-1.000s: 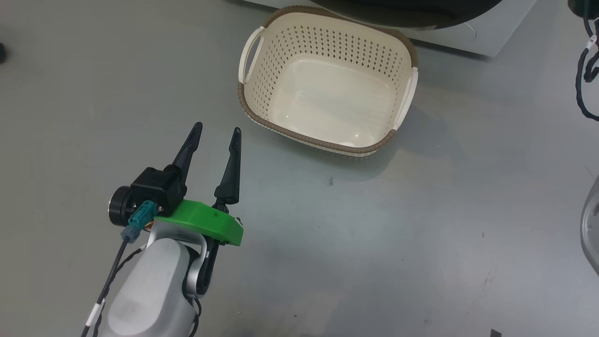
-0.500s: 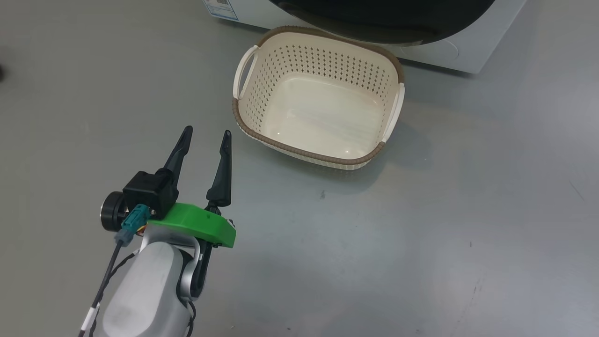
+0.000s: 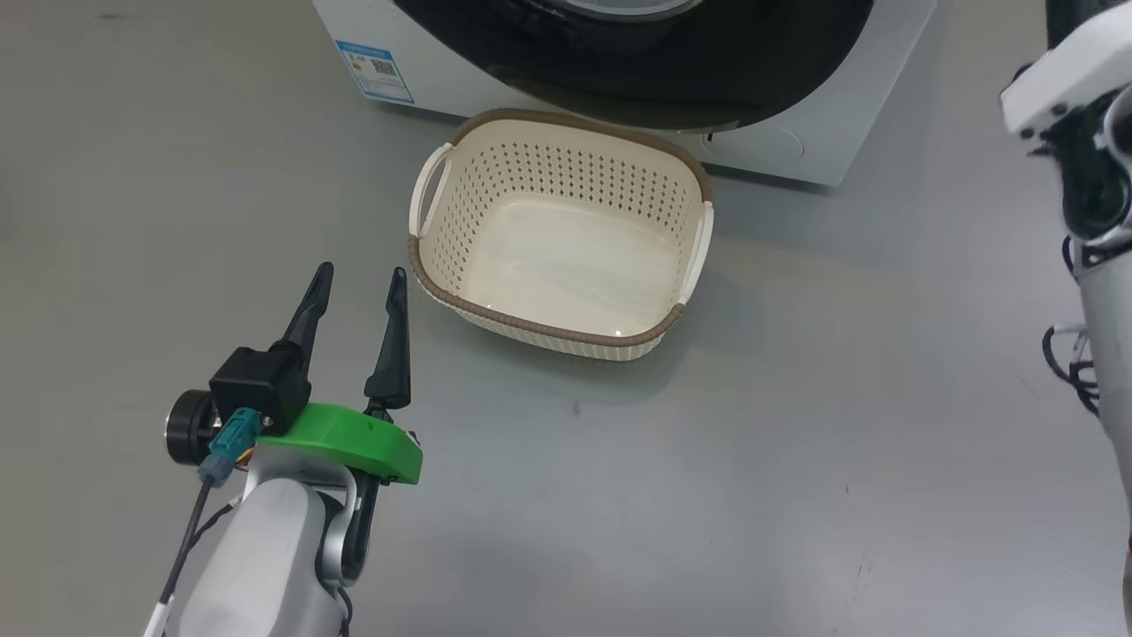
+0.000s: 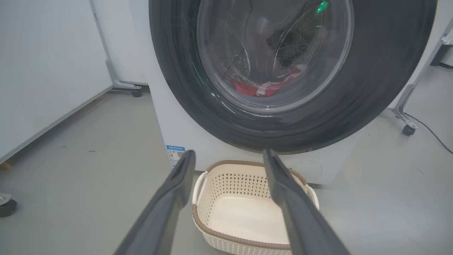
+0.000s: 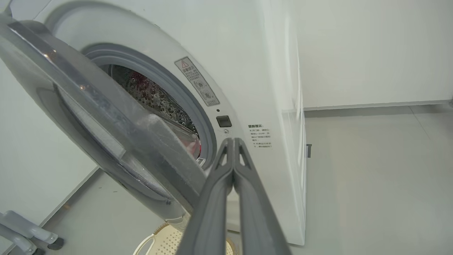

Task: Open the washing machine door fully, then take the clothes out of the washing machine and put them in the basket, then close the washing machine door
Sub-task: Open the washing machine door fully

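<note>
The washing machine (image 3: 796, 133) stands at the top of the head view, its black-rimmed washing machine door (image 3: 707, 80) over the cream basket (image 3: 548, 332), which holds nothing. My left gripper (image 3: 361, 272) hovers open and holds nothing, left of the basket. In the left wrist view the left gripper (image 4: 228, 156) points at the door (image 4: 371, 88); red clothes (image 4: 254, 88) show through its glass, with the basket (image 4: 230, 237) below. In the right wrist view the door (image 5: 106, 124) stands ajar, and my right gripper (image 5: 231, 141) is shut on nothing beside the door's free edge, near the grey rubber ring (image 5: 170, 85).
Grey floor (image 3: 707, 487) spreads around the basket. My right arm (image 3: 1079, 133) rises at the head view's right edge. A white panel on castors (image 4: 53, 71) stands left of the machine, and a wheeled frame leg (image 4: 407, 120) stands to its right.
The head camera has shifted, so the basket sits lower and more of the machine shows. My right arm now shows at the right edge. The left gripper stays open.
</note>
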